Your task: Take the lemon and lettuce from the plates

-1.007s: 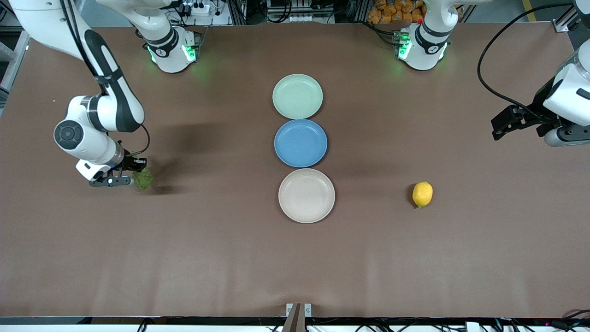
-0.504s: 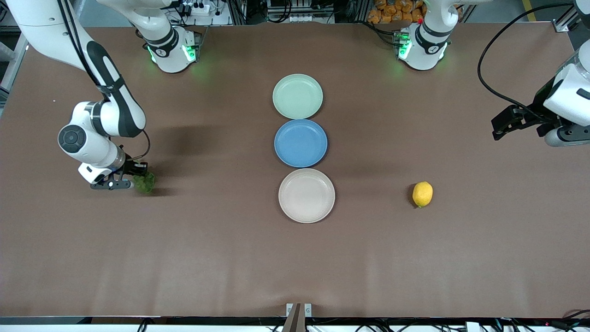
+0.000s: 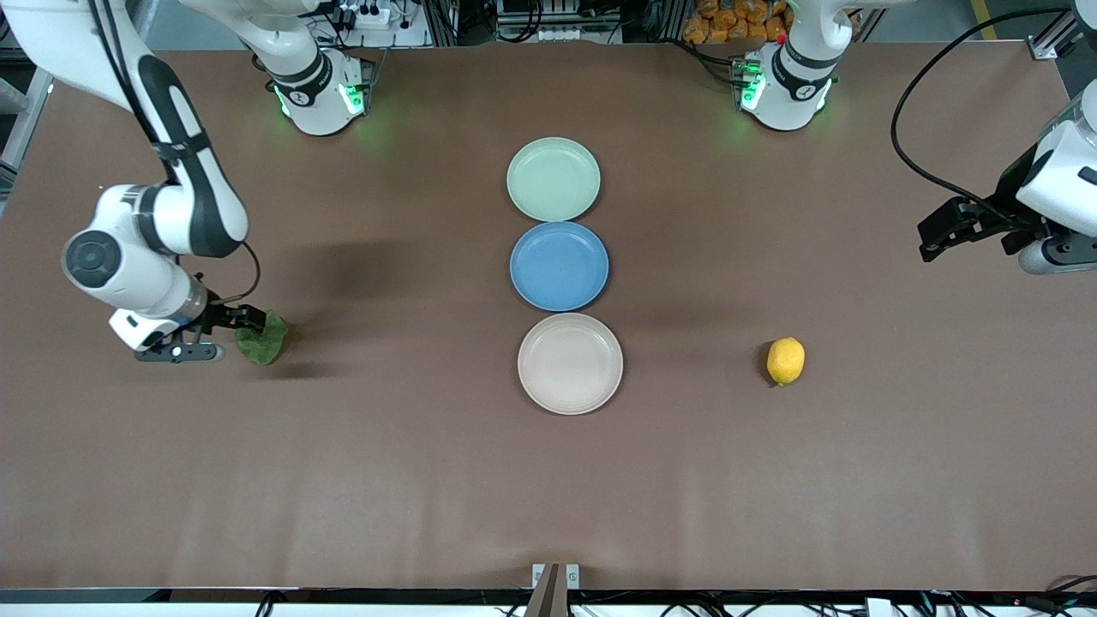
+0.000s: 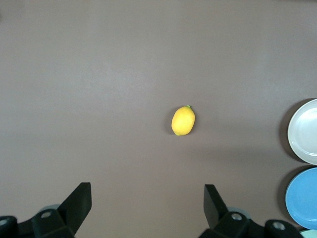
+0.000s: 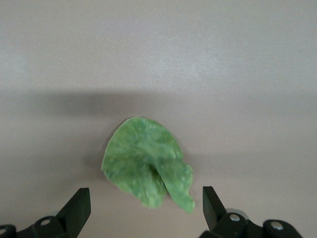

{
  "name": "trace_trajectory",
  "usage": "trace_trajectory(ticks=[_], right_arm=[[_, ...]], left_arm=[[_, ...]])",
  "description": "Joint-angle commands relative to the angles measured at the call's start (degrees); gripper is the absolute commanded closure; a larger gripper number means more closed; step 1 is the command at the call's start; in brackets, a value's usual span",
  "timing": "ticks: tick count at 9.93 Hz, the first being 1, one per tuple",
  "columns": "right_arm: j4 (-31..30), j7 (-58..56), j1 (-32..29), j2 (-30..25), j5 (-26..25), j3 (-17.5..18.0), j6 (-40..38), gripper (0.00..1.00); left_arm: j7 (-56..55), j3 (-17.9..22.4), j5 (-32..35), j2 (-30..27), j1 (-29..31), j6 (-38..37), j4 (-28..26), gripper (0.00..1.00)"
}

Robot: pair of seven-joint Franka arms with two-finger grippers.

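The right arm reaches from its base at the 11 o'clock corner of the front view down toward 9 o'clock, elbow bent, its wrist tipped low over the desk; the right end effector [image 3: 238,324] hangs there with its fingers [image 5: 78,206] spread wide and nothing between them. The left arm waits at the 3 o'clock edge, its left end effector [image 3: 934,242] raised over the desk, fingers [image 4: 79,201] likewise parted and holding nothing.

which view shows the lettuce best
The right wrist view: the lettuce fills the middle, flat on the table, clear of the open right pincer. The front view shows it small beside that pincer. The left wrist view misses it.
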Motion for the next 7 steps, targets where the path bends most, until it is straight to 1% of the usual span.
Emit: trace_trajectory(ticks=[1,3,5,7], right_arm=[[5.89,-0.24,-0.15,-2.35,1.37,0.25,-10.76,0.00],[10.82,-0.24,0.90,-4.19,1.46,0.16,-18.94,0.00],[16.61,-0.24,2.83,-5.87,1.46,-1.42,-26.68,0.00],[24.33,-0.33,2.84,-6.92,1.46,-1.51,-34.24,0.00]], left_arm=[[0.37,0.19,0.77,-0.17,0.00,-0.40,0.32,0.00],[0.45,0.28,0.77,-0.17,0.00,-0.40,0.32,0.00],[0.28,0.28,0.51,-0.17,0.00,-0.40,0.41,0.00],[0.28,0.28,0.42,-0.17,0.00,-0.40,0.41,0.00]])
